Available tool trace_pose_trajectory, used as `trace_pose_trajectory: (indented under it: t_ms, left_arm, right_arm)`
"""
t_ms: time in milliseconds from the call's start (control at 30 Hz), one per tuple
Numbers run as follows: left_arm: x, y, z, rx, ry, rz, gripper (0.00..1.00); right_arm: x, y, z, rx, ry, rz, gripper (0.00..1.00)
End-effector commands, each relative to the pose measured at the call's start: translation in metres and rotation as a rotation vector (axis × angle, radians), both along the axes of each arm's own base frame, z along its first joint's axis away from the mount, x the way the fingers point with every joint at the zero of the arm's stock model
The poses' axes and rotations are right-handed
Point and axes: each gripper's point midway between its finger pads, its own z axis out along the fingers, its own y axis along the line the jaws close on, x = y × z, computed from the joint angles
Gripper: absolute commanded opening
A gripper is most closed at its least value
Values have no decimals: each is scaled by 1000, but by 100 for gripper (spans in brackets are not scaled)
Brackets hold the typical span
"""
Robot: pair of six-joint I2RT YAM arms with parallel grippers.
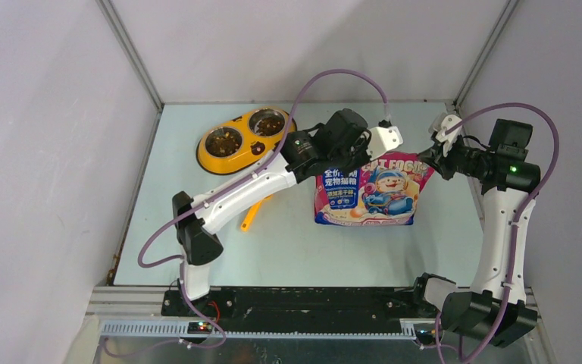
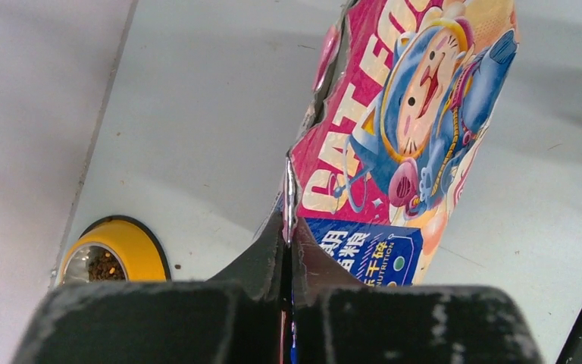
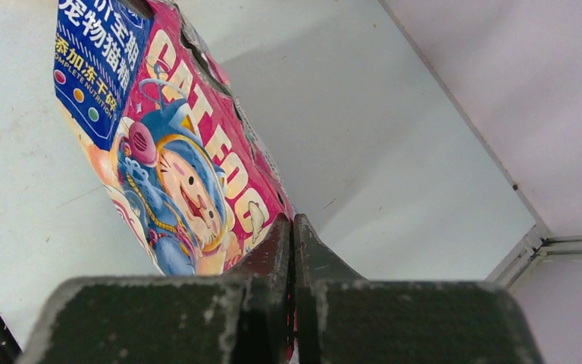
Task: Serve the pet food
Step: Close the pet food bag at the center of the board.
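The left gripper (image 2: 288,227) was closed tight on the top edge of the glossy blue-and-pink pouch (image 1: 367,189) with a cartoon cat; the right gripper (image 3: 294,227) was closed on one upper corner; the pouch was held between them over the middle of the pale table (image 1: 295,250). To its left stood the yellow double feeder (image 1: 206,161); small dark-brown kibble pellets (image 1: 223,141) lay inside it; the orange plastic scoop (image 1: 251,214) lay near its front side.

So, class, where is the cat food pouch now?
In the top view the pouch is mid-table, right of the yellow feeder, top edge pinched by the left gripper and top right corner by the right gripper.
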Motion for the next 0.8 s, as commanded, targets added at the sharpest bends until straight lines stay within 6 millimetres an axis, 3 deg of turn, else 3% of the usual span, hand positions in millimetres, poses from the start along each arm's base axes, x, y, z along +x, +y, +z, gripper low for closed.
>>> trace_pose_trajectory:
  t_ms: [0,67,100,133,233,267,300,367,400,433,500,567,600,633,700,733,767]
  left_arm:
    - [32,69,27,75,-89,179,16]
    - [34,72,28,77,-90,184,20]
    - [34,73,27,80,-90,185,16]
    - [35,76,27,82,-89,188,4]
    - [34,81,28,82,-89,187,0]
    - [35,82,28,86,-90,188,0]
    - [35,84,28,90,-90,191,11]
    - [37,88,27,94,-87,201,22]
    - [38,89,26,96,-85,201,20]
    - [38,91,25,101,-81,201,6]
    - [37,95,24,103,-77,201,1]
    - [38,97,23,106,-82,204,0]
    - [39,98,23,108,-85,209,5]
    - [40,100,23,109,-83,214,17]
    - [42,104,24,108,-81,222,24]
    - [41,105,22,112,-77,220,23]
    - [42,108,23,112,-76,222,11]
  right_arm:
    - [8,-21,17,-72,-89,-79,0]
    - [8,-22,17,-71,-89,-80,0]
    - [8,-21,18,-71,-91,-79,0]
    - [8,-22,18,-71,-91,-80,0]
    - [8,-22,18,-72,-93,-81,0]
    - [8,-22,18,-72,-92,-82,0]
    - [8,-23,18,-72,-92,-82,0]
    - [8,-23,18,-74,-94,-83,0]
    - [8,-23,18,-73,-93,-84,0]
    - [8,-23,18,-74,-93,-85,0]
    - [8,-24,18,-75,-94,-85,0]
    - [8,-23,17,-74,-92,-84,0]
    - [8,-24,18,-75,-94,-85,0]
    - [8,-24,18,-75,-93,-86,0]
    - [8,-24,18,-77,-94,-88,0]
    - [8,-25,18,-77,-94,-89,0]
    - [8,-25,18,-78,-95,-90,0]
